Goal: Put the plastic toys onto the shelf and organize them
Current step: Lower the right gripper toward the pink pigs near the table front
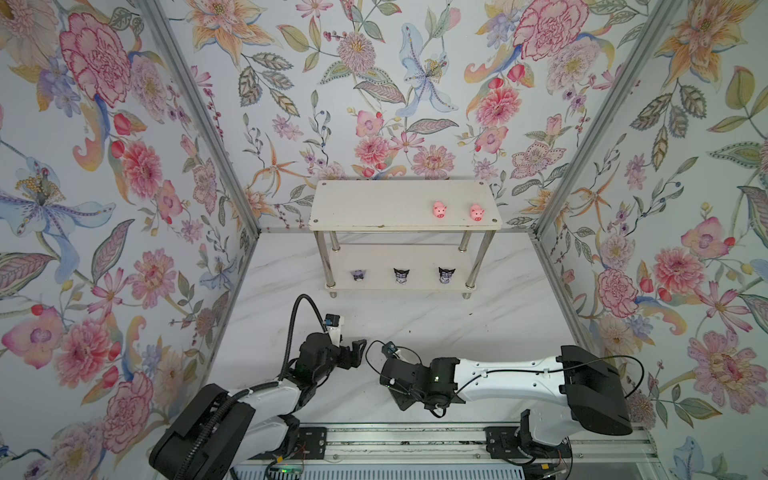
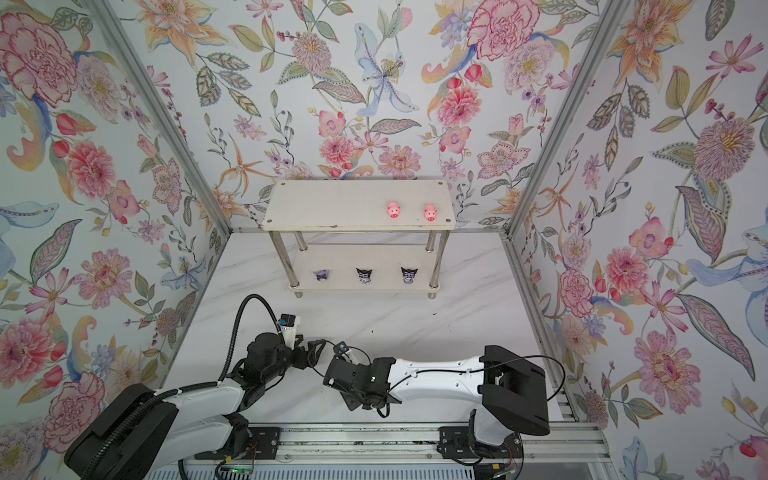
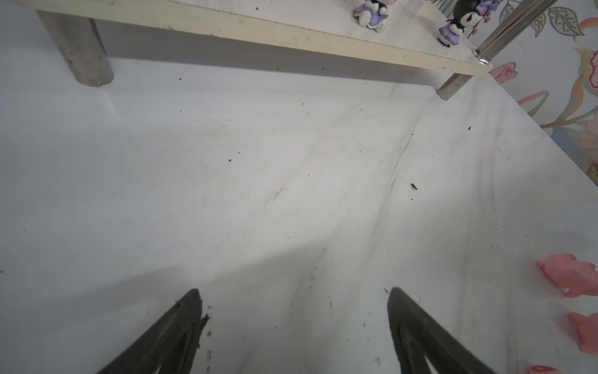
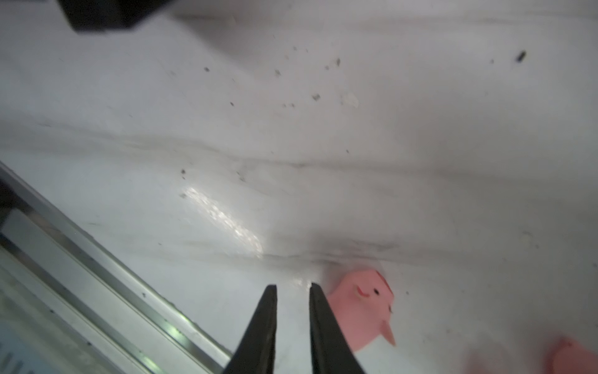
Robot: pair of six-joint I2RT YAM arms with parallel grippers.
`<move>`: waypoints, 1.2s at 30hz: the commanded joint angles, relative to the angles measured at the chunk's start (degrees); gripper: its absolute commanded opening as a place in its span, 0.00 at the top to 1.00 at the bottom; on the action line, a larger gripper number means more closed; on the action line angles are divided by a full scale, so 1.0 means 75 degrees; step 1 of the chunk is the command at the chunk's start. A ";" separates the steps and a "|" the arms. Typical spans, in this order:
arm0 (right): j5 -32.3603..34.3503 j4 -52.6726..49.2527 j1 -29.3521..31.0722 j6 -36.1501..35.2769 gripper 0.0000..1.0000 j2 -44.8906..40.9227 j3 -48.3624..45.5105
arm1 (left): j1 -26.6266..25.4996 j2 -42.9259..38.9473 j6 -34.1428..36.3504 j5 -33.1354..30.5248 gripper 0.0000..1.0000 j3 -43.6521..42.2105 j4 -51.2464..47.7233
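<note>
Black fingertips of the right tool (image 4: pixel 293 286) fill the near edge of its wrist view. They are drawn narrow with nothing between them, and a pink pig (image 4: pixel 362 307) sits on the counter (image 4: pixel 323 129) just beside the outer face of one finger, not gripped. The left tool (image 3: pixel 293 291) stands wide and empty over bare counter; two loose pigs (image 3: pixel 569 275) show at the edge of its view, with a pink sliver that may be a third. On the shelf (image 1: pixel 374 199), two placed pigs (image 1: pixel 439 210) stand toward the top board's right end and three purple figurines (image 1: pixel 401 275) are spaced along the lower board. By my judgement the figurines are finished and five toys are placed, with only the pigs on the counter left.
</note>
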 commanded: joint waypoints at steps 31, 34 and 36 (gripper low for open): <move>-0.0160 0.1316 -0.0344 -0.1037 1.00 0.1148 -0.0431 | 0.0076 -0.0335 0.0166 -0.0309 0.08 0.0161 -0.0258; -0.0576 0.1764 -0.0920 -0.1290 0.99 0.1215 -0.0316 | 0.0083 -0.0416 0.0203 -0.0383 0.08 0.0154 -0.0315; -0.0671 0.1785 -0.1065 -0.1415 0.99 0.1022 -0.0242 | 0.0078 -0.0452 0.0201 -0.0386 0.08 0.0164 -0.0324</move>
